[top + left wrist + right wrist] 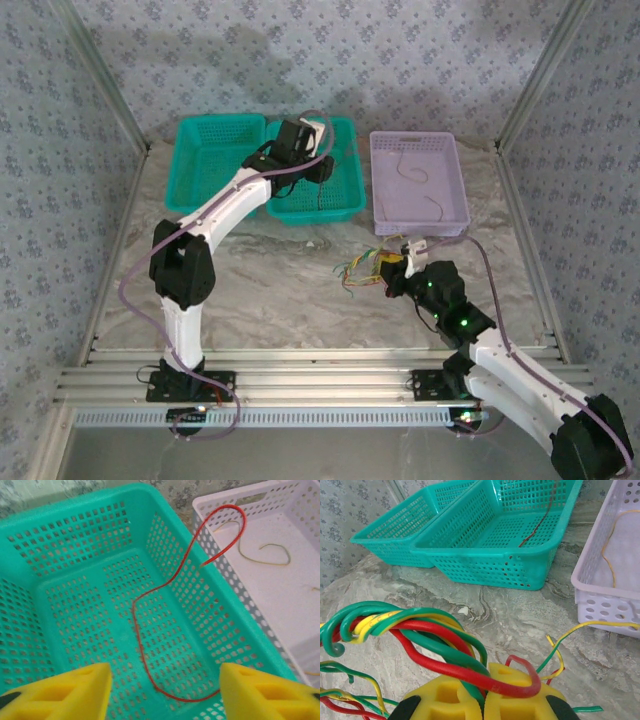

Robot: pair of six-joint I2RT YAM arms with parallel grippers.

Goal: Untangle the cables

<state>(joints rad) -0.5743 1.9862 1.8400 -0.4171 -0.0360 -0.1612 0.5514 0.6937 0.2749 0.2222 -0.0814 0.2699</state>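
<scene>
A tangled bundle of green, red and yellow cables [415,630] hangs above the marble table left of my right gripper [484,700], whose yellow fingers are shut on its strands. From above, the bundle [357,272] hangs over mid-table beside that gripper [392,270]. A single thin red cable [137,630] lies loose on the floor of the right teal basket [75,515], one end arching over the rim. My left gripper [165,695] hangs open above it, holding nothing. In the top view this gripper [318,166] is over the same basket [345,205].
A second teal basket [215,135] stands to the left of the first. A lavender basket [455,190] at the back right holds thin yellow-green cables [265,555]. Metal frame posts and patterned walls close in the table's sides.
</scene>
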